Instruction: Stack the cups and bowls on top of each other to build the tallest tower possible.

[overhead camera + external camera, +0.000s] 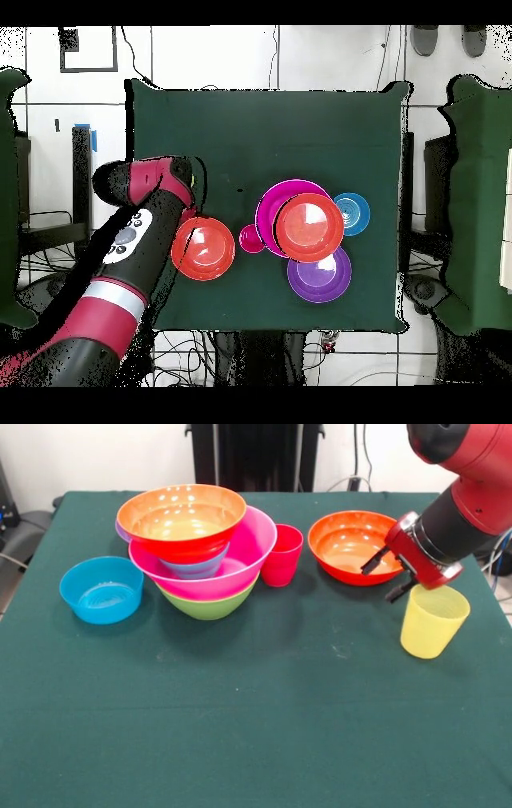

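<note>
The tower [204, 552] stands at the left: a green bowl [210, 606] at the bottom, the big pink bowl [248, 556] in it, smaller bowls nested inside, and a wide orange bowl [182, 514] on top. It also shows in the overhead view [308, 225]. The red cup [282, 554] stands upright right beside the tower. A second orange bowl [354, 546] sits alone further right. The yellow cup [433, 620] stands upright at the right. My gripper [386, 578] is open and empty, hovering between the orange bowl and the yellow cup.
A small blue bowl [102, 588] sits alone left of the tower. A purple bowl [320, 272] lies behind the tower on the robot's side, only its rim [122, 530] showing from the front. In the overhead view my arm [140, 235] covers the yellow cup.
</note>
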Tool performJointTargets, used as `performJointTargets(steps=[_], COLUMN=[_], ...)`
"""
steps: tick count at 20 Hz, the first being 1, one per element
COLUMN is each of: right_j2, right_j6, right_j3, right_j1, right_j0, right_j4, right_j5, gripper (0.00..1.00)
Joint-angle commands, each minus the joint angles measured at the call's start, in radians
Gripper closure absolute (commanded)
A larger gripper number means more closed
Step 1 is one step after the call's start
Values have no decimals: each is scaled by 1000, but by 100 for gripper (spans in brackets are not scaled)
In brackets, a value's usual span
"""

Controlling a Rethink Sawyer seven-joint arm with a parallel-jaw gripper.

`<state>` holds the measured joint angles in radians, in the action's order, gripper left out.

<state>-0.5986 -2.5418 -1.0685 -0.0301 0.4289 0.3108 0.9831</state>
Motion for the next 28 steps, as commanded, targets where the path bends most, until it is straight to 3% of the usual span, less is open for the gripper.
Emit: performJointTargets(steps=[1,9,28], right_j2=[89,57,92], right_j6=[-204,-240,-202], right_j3=[0,-6,-100], right_j1=[15,2,-25], right_j0=[15,42,59], right_j4=[22,25,35], right_j5=[-72,-22,-69], gripper=[0,0,0])
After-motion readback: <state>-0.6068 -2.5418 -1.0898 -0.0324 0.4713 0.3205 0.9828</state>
